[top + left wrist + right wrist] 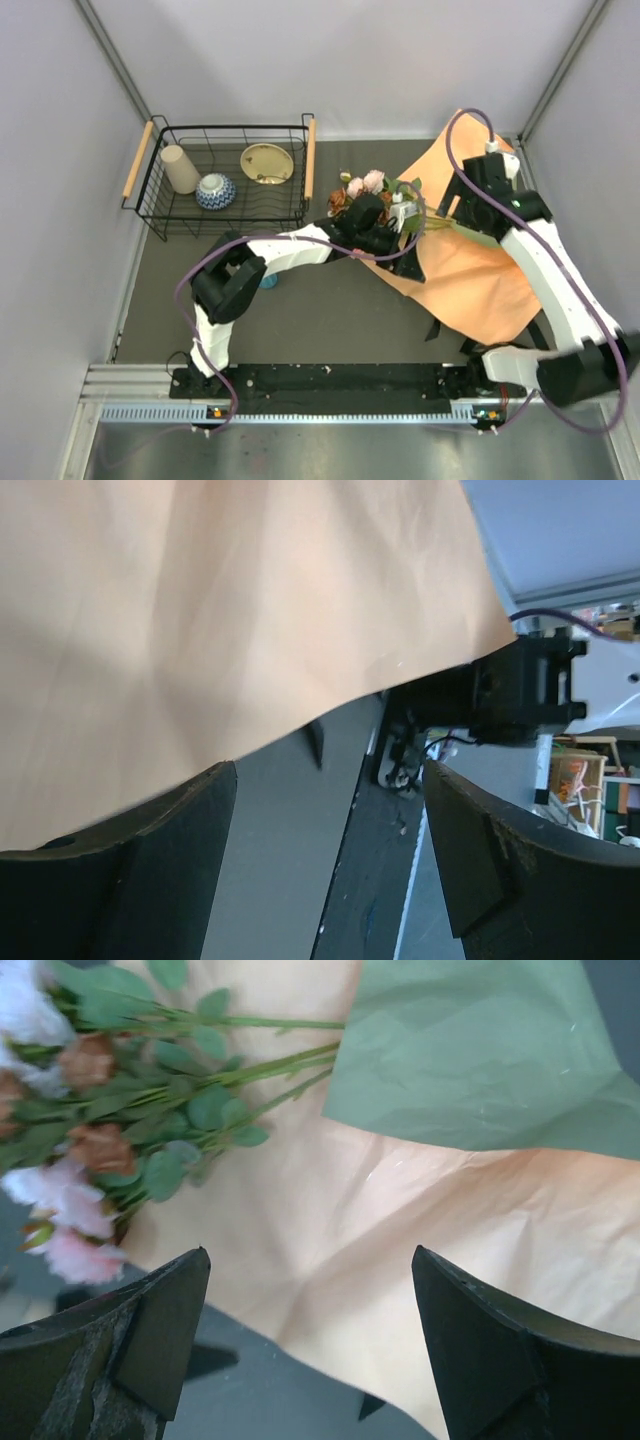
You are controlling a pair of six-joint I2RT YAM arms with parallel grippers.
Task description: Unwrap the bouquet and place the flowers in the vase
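Note:
The bouquet's paper (pixel 470 270) lies spread open on the right of the table, orange-tan side up, with an olive-green flap (pixel 480 1060) folded over. On its far left edge lie the flowers (pixel 362 188), pink, cream and rust blooms, their green stems (pixel 260 1070) running onto the paper. My left gripper (pixel 388 232) hovers just beside the blooms; its jaws (pixel 330 770) stand open and empty above the paper's edge. Over the paper near the stems, my right gripper (pixel 452 207) is open too (pixel 311 1252), holding nothing. A teal sliver of the vase (pixel 268 282) peeks from under the left arm.
A black wire basket (pixel 160 215) at the back left holds a beige cup (pixel 180 168), a blue-and-white bowl (pixel 215 190) and a yellow plate (pixel 267 162). Black ribbon ends (pixel 433 328) stick out from under the paper's near edge. Walls close in on three sides.

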